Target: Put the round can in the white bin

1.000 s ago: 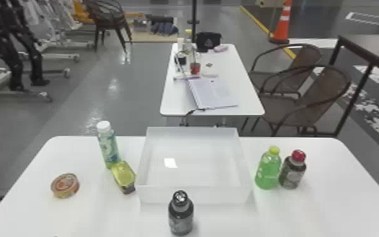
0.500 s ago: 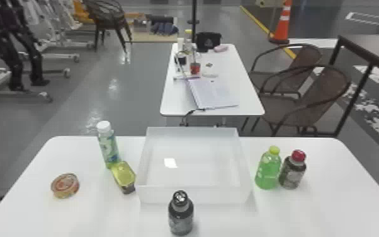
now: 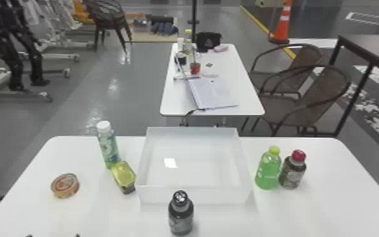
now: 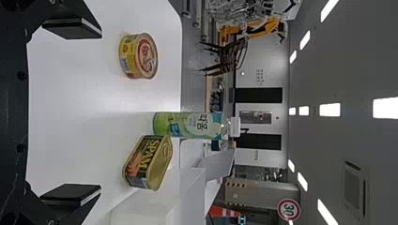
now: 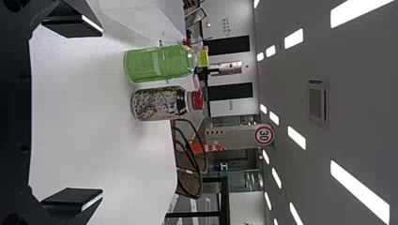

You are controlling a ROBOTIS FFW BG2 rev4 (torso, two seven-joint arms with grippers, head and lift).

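Round can wears yellow printed label, red print on top. Left fingers apart; right fingers apart.

floor: grey and shiny, with a yellow line on it
worktop: white, with round corners
back table: white, past the worktop, with a notebook and a black bag on top
chairs: two brown ones on the right of the back table
dark table: at the right edge of the head view
cone: orange with white bands
wall: pale grey, with two black panels
sign: round with a red ring
ceiling: grey, with a square vent
lights: bright white, in rows
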